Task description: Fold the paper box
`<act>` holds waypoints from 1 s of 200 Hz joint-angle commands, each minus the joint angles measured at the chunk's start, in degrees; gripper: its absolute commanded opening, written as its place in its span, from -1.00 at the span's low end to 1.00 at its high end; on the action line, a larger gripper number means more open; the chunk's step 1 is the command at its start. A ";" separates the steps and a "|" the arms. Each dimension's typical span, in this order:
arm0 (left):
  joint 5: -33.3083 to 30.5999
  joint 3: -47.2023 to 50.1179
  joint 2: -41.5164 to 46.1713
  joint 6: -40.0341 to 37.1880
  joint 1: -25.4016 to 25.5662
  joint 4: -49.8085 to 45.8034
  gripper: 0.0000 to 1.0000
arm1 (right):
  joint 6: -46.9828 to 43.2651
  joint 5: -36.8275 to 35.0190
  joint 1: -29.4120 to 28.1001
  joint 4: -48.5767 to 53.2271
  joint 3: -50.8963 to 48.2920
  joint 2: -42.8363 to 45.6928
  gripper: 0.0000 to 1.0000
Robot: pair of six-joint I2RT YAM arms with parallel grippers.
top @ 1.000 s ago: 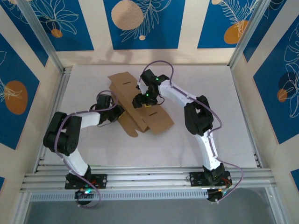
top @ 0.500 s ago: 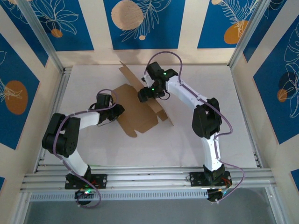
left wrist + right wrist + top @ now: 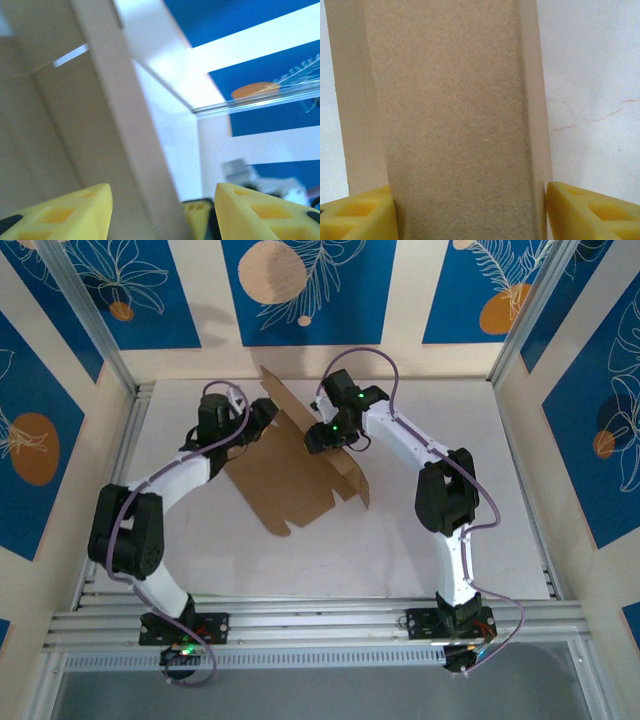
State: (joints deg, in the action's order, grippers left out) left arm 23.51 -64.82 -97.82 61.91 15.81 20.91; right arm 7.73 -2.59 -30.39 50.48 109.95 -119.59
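Note:
The paper box point(image 3: 285, 475) is a brown cardboard sheet lying mid-table, with a back flap point(image 3: 278, 395) and a right wall point(image 3: 350, 480) standing up. At the sheet's back-left corner my left gripper point(image 3: 262, 418) is open. In the left wrist view a cardboard edge point(image 3: 125, 125) runs between the yellow fingers point(image 3: 75, 212) of the left gripper point(image 3: 163, 187), with space on both sides. My right gripper point(image 3: 312, 440) sits at the raised wall. In the right wrist view the right gripper point(image 3: 470, 187) holds a cardboard strip point(image 3: 455, 90) that spans from one finger point(image 3: 590, 210) to the other.
The white table point(image 3: 470, 440) stretches right of the box. Aluminium frame rails point(image 3: 120, 460) and blue patterned walls point(image 3: 300, 290) close in the left, back and right sides. Both arm bases stand at the near rail point(image 3: 320, 625).
The left arm swung from the sheet's near-left edge to its back-left corner and its jaws opened. The right gripper moved back, and the back flap and right wall went from lying down to standing.

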 commanded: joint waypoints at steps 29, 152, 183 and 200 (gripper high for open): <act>1.44 -6.87 -9.15 6.18 2.50 2.42 0.13 | -1.10 2.81 -0.46 0.20 -1.67 2.74 0.35; 0.42 -3.06 -13.65 14.53 4.75 13.96 -0.45 | -2.17 5.55 -0.59 -1.15 -2.72 3.72 0.24; 0.41 -1.19 -14.24 16.30 4.75 17.38 -0.77 | -2.39 4.44 -0.68 -1.35 -2.65 4.81 0.24; -0.08 0.76 -13.63 16.40 4.75 19.96 -0.96 | -2.11 2.69 -0.86 -1.24 -2.72 6.00 0.33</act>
State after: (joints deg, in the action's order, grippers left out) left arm 23.97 -66.87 -111.24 77.47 20.29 35.88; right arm 6.22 0.40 -30.41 49.45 107.85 -117.60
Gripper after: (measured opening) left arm 0.073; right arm 0.630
